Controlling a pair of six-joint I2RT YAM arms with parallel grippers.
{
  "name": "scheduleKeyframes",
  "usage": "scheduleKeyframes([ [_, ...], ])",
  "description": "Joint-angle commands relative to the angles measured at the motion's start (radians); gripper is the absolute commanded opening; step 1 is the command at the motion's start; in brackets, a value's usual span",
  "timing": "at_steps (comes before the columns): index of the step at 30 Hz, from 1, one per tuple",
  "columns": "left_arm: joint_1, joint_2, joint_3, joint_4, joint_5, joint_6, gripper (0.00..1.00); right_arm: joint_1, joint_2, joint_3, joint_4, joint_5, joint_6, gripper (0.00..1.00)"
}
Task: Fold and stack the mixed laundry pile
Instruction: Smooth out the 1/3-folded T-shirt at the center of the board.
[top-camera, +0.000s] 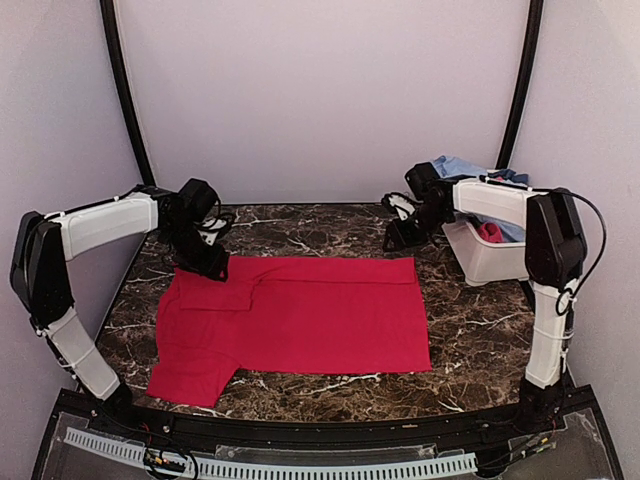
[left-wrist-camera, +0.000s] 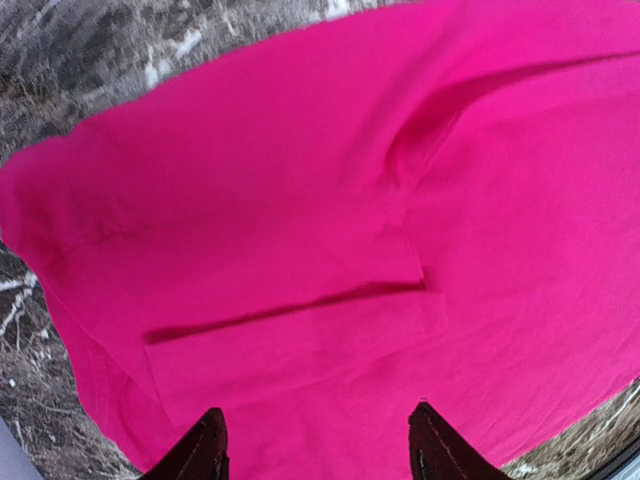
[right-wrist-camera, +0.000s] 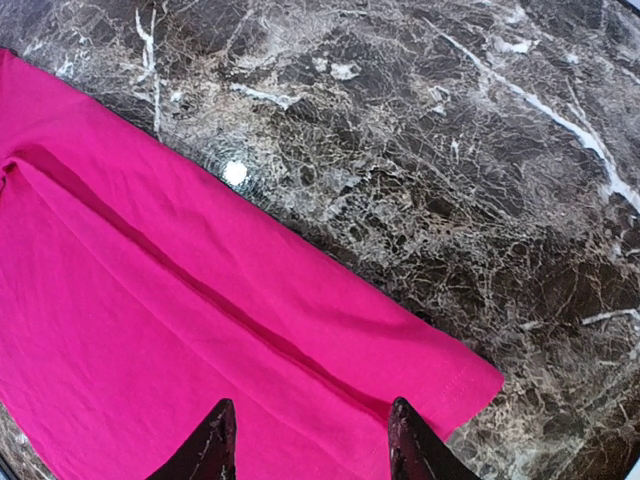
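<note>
A red T-shirt (top-camera: 300, 320) lies spread flat on the dark marble table (top-camera: 470, 340), its far side folded in. My left gripper (top-camera: 212, 262) hangs open over its far left corner; the wrist view shows pink-red cloth (left-wrist-camera: 300, 230) with a folded sleeve edge below the spread fingertips (left-wrist-camera: 205, 450). My right gripper (top-camera: 400, 238) is open just above the shirt's far right corner (right-wrist-camera: 440, 375), fingertips (right-wrist-camera: 410, 440) apart, holding nothing. More laundry, a light-blue piece (top-camera: 462, 166) and a red piece (top-camera: 490, 232), sits in the white tub (top-camera: 490, 262) at the right.
The white tub stands at the table's right edge behind my right arm. Bare marble (right-wrist-camera: 450, 150) lies beyond the shirt's far edge. Black frame poles (top-camera: 125, 90) and pale walls close the back.
</note>
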Motion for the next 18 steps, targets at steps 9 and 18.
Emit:
scheduleKeyframes([
  [9,0.023,0.169,0.194,0.238,0.18,-0.089,0.65,0.004,0.145,0.055,-0.043,-0.057,-0.038,0.45],
  [18,-0.003,0.371,0.319,0.278,0.267,-0.064,0.65,0.005,0.073,-0.068,-0.029,-0.106,-0.033,0.34],
])
